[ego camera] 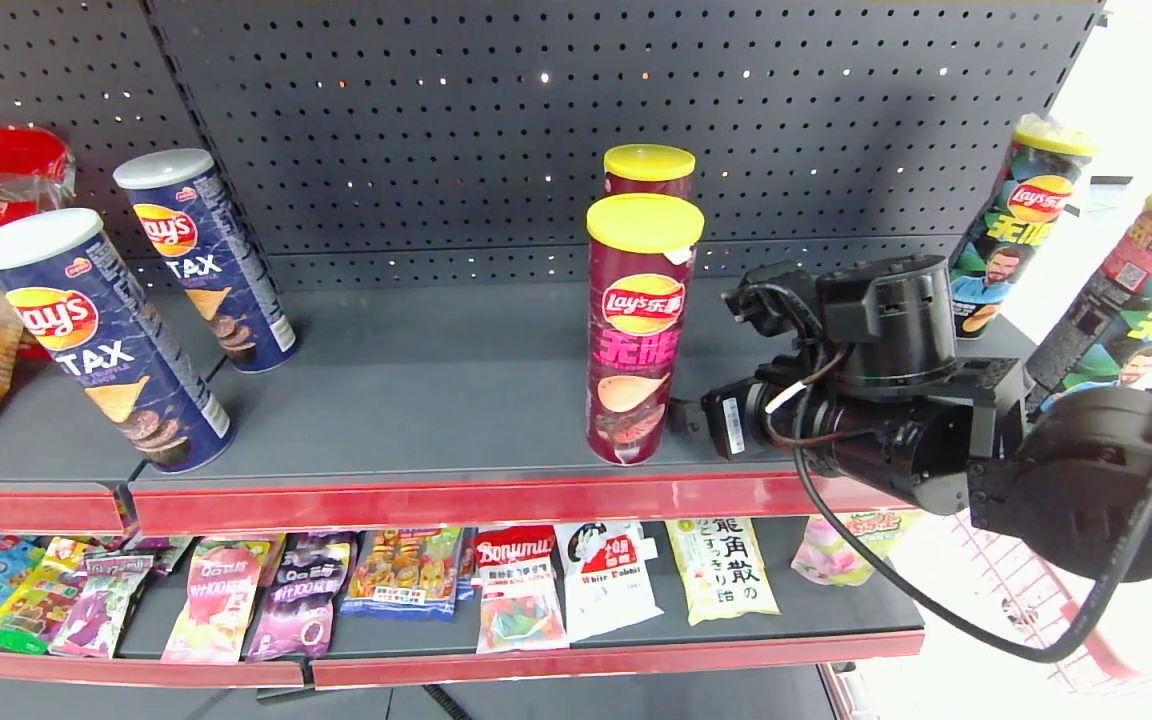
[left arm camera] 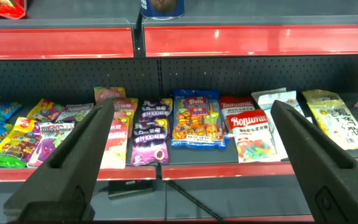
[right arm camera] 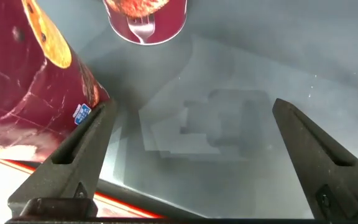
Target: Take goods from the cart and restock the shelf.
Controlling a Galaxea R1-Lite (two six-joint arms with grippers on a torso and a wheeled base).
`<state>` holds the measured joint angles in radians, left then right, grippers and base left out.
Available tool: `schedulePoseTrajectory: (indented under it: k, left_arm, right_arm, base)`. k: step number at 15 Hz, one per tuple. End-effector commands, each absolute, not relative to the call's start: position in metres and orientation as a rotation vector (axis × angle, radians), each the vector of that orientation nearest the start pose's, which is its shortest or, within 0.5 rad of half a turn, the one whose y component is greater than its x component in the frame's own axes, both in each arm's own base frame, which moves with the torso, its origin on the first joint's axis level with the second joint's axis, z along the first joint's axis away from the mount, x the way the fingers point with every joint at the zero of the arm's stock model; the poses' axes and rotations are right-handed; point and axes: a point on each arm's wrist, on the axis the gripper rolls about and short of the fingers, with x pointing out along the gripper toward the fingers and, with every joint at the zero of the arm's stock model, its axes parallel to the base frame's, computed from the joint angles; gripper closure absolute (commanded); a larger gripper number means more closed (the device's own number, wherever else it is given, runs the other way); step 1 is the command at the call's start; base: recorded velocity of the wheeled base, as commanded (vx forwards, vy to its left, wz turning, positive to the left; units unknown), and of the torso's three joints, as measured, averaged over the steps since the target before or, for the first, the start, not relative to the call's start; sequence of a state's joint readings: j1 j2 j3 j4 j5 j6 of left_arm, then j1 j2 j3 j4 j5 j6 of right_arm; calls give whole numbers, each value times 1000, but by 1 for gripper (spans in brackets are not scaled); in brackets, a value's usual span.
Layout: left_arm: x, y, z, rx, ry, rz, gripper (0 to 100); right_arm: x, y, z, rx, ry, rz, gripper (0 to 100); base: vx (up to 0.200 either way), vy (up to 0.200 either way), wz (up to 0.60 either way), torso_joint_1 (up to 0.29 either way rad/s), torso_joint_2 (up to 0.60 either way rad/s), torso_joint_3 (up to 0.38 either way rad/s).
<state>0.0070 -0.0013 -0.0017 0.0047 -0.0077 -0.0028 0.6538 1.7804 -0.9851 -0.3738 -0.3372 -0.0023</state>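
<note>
1. Red wire bars [ego camera: 1021, 585] at five o'clock in the head view are possibly the cart. They are too washed out to be sure, and no goods can be made out there.
2. The left gripper [left arm camera: 192, 104] has its fingers spread wide with nothing between them. It faces the row of sweet packets [left arm camera: 194, 118] on the lower shelf.
3. On the upper shelf [ego camera: 416, 390], right behind the red front lip [ego camera: 456, 500], the front maroon can [ego camera: 643, 330] stands upright. It is a tall tube with a yellow lid and a maroon wrap showing a crisp, and no dent shows.
4. The right gripper [right arm camera: 192, 109] sits at three o'clock of that can, low over the shelf board. Its fingers are parted and pinch nothing. The can stands just outside one finger, not between the two.
5. At twelve o'clock of the front can, directly behind it, stands the rear maroon can [ego camera: 648, 170] of the same kind, so the two form a column.
6. The blue cans [ego camera: 106, 340] stand at nine o'clock and the green cans [ego camera: 1026, 215] at two o'clock.
7. As I judge it, the front maroon can counts as shelved. The board has room for more, so what is left is drawing the right arm clear and going to the cart for further goods.
</note>
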Motion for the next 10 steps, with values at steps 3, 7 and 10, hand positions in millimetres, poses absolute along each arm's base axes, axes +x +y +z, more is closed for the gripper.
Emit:
schedulePoseTrajectory:
  k: [3,7,10]
  left_arm:
    - [-23,0,75,-3,3,0,0]
    - [-23,0,75,-3,3,-2,0]
    - [-23,0,75,-3,3,0,0]
  right_arm:
    - [267,194,182,-202,368,310,0]
    - [263,191,180,-209,380,307,0]
    - [261,191,178,-217,388,312,0]
  base:
    - [0,0,0,0,0,0]
    - [0,0,0,0,0,0]
    - [0,0,0,0,0,0]
